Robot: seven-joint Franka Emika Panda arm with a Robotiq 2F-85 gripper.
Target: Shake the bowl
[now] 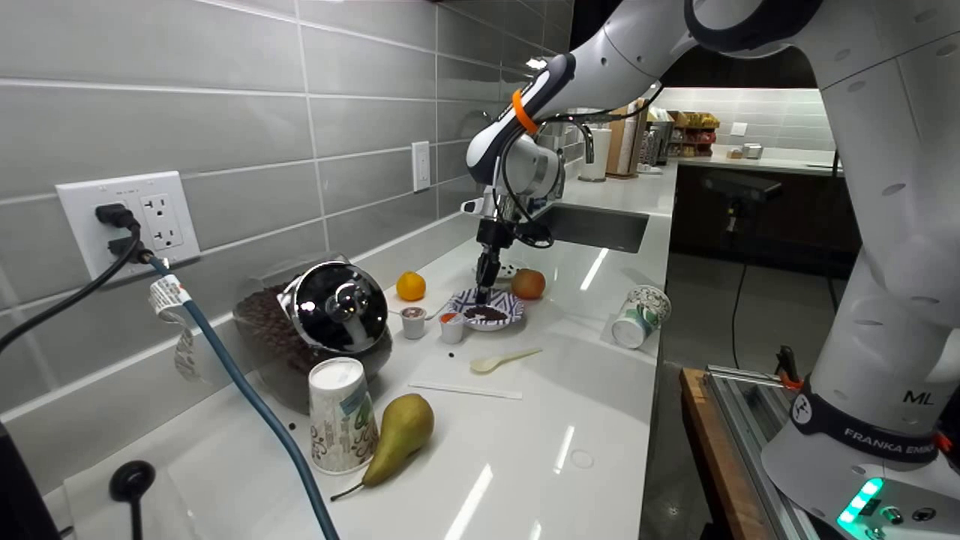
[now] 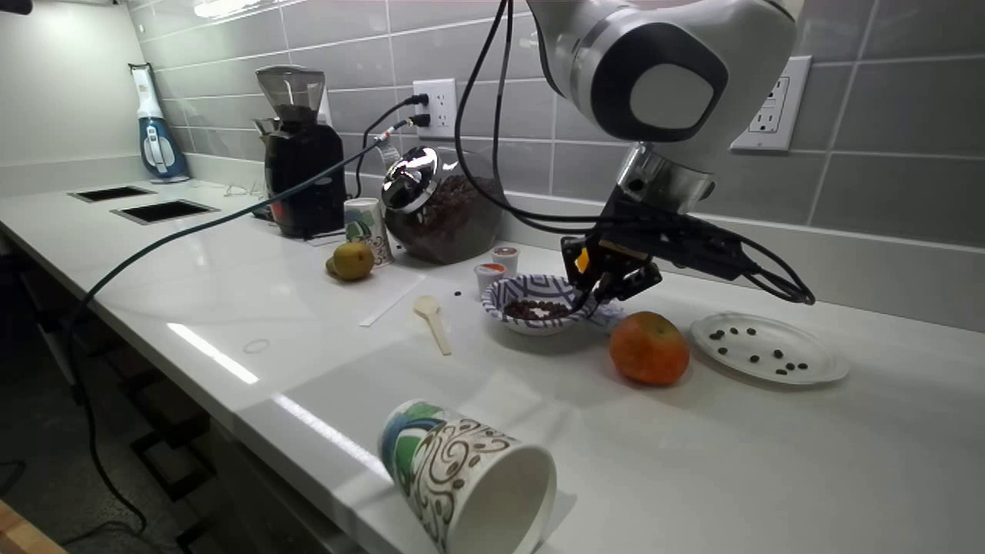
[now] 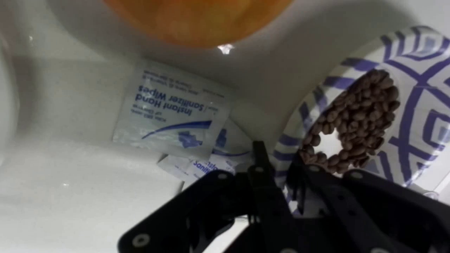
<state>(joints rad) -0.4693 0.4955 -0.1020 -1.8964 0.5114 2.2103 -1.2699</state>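
Now bowl point(image 3: 411, 116) sits with rim snug between jaws.

White bowl point(image 2: 532, 291), blue-purple pattern inside, upright on counter point(image 2: 692, 462)

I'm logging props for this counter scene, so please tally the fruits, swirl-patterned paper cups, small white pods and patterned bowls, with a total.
Fruits: 3
Swirl-patterned paper cups: 2
Small white pods: 2
Patterned bowl: 1
Total: 8
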